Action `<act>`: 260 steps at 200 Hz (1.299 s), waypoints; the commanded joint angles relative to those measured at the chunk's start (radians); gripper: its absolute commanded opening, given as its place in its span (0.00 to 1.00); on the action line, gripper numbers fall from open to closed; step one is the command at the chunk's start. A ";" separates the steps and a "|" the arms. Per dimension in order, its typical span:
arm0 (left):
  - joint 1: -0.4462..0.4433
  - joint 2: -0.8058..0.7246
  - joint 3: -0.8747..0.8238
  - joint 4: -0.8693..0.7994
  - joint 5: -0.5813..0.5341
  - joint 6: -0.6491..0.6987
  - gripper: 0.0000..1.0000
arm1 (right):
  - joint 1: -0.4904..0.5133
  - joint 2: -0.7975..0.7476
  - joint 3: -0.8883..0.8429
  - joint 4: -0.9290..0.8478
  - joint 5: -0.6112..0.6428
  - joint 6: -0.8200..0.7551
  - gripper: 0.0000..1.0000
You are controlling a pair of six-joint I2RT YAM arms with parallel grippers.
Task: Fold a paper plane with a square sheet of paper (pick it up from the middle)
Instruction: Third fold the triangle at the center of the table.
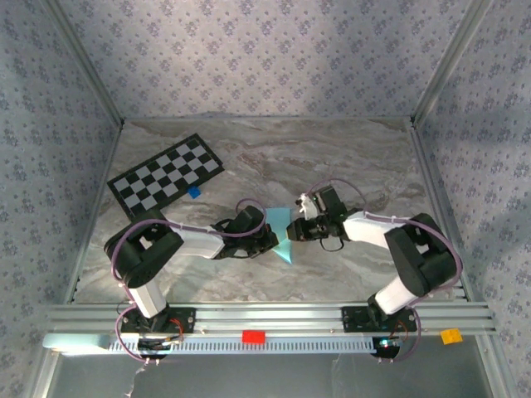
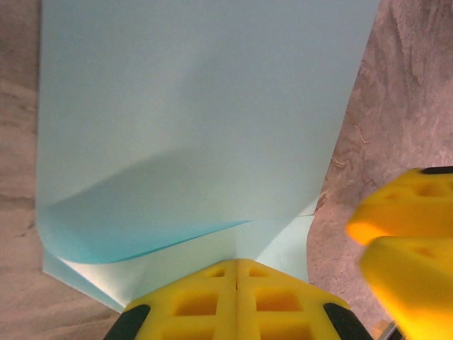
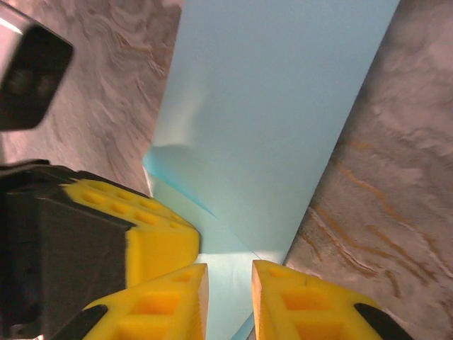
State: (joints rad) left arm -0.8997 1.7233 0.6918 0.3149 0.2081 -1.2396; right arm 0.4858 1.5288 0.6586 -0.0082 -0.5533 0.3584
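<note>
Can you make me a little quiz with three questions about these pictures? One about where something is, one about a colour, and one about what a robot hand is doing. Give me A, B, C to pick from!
1. Where does the checkerboard card lie?
A. At the far left of the table
B. At the near right corner
C. On the metal rail in front

2. What colour is the sheet of paper?
A. Red
B. Light blue
C. Green

3. How do the fingers of the right gripper stand?
A. Squeezed tight together
B. Apart, with a gap between them
C. Closed on a pencil

Answers:
1 A: the top view shows the card far back on the left.
2 B: both wrist views show pale blue paper.
3 B: the right wrist view shows a gap between the yellow fingers, with paper showing through it.
</note>
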 commanded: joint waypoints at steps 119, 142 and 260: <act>-0.009 0.024 0.021 -0.093 -0.034 0.021 0.00 | 0.171 -0.076 0.010 -0.198 -0.073 0.142 0.00; -0.009 0.024 0.021 -0.095 -0.034 0.022 0.00 | 0.191 -0.043 0.023 -0.203 -0.037 0.169 0.00; -0.011 0.022 0.021 -0.097 -0.034 0.023 0.00 | 0.212 0.060 0.074 -0.205 0.045 0.198 0.01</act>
State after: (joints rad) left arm -0.9035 1.7237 0.7063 0.2874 0.1974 -1.2308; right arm 0.6930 1.5642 0.7166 -0.1856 -0.5335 0.5362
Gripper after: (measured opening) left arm 0.043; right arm 0.051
